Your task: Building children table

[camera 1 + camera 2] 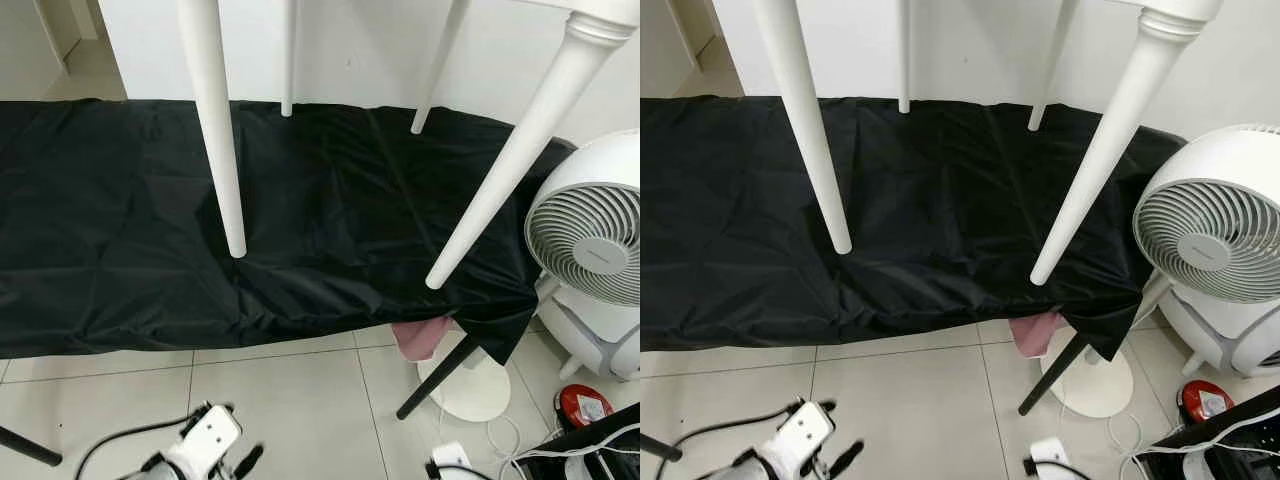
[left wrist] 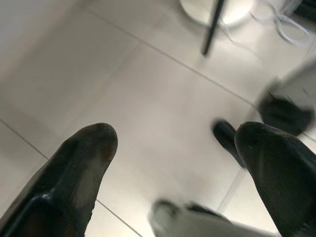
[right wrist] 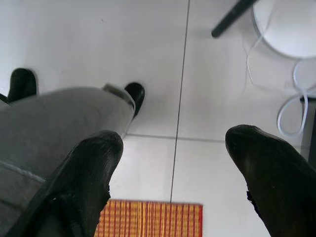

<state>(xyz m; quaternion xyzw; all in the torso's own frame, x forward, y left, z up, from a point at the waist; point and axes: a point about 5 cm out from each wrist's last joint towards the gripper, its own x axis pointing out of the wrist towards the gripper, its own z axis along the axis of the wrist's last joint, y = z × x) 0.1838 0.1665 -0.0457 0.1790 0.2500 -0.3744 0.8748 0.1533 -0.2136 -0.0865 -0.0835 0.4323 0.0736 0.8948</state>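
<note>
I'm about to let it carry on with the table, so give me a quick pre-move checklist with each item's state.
1. Left gripper open, holding nothing: ok.
2. Right gripper open, holding nothing: ok.
3. Four white table legs stand on the black cloth: ok.
4. Legs tight in the tabletop: cannot tell.
5. Floor hazards: white cables and fan nearby: not ok.

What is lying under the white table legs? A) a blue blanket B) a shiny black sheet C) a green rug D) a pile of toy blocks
B: the four tapered white wooden table legs stand on a wide, wrinkled, shiny black sheet spread across a table above the pale tiled floor, beside the round white fan.
</note>
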